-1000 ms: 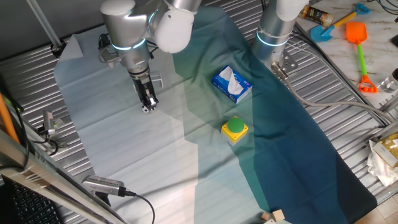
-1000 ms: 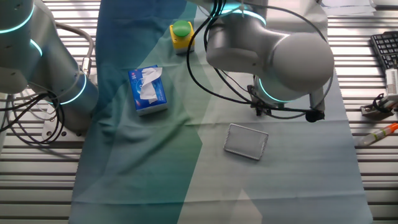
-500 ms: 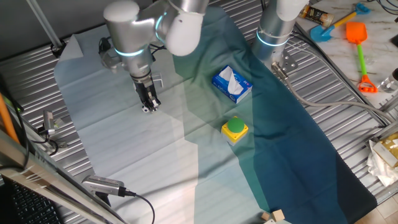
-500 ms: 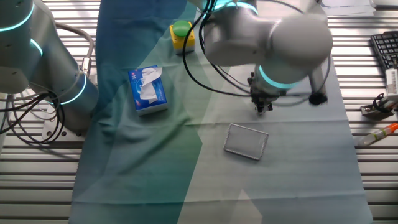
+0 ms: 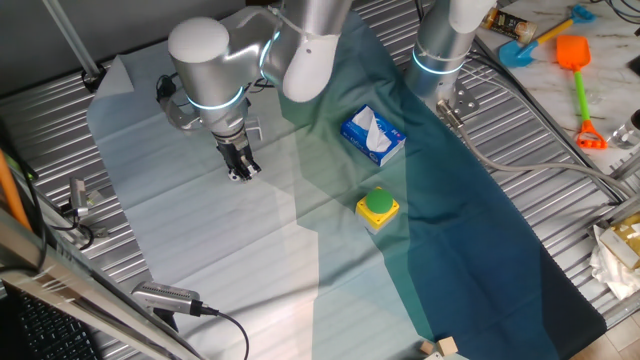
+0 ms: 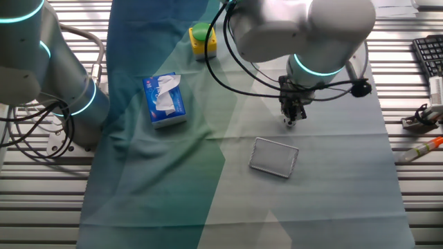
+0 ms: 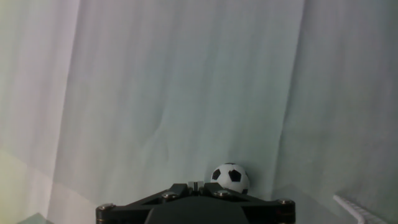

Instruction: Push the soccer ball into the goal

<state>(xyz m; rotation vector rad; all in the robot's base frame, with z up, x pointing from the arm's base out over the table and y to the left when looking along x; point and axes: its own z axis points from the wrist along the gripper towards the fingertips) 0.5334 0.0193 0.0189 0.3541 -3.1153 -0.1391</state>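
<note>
The soccer ball is a tiny white ball with black patches lying on the pale cloth. It touches the right side of my fingertips in the hand view. My gripper is shut and empty, its tip low over the cloth, as one fixed view and the other fixed view also show. The goal is a thin pale frame lying on the cloth a short way from the gripper tip. An edge of it shows at the bottom right of the hand view.
A blue-white tissue box and a green button on a yellow box sit on the dark teal cloth to the right. A second robot arm's base stands at the back. Toys lie far right.
The arm's upper links have swung over while the shut gripper tip shifted only slightly beside the ball. The goal has not moved.
</note>
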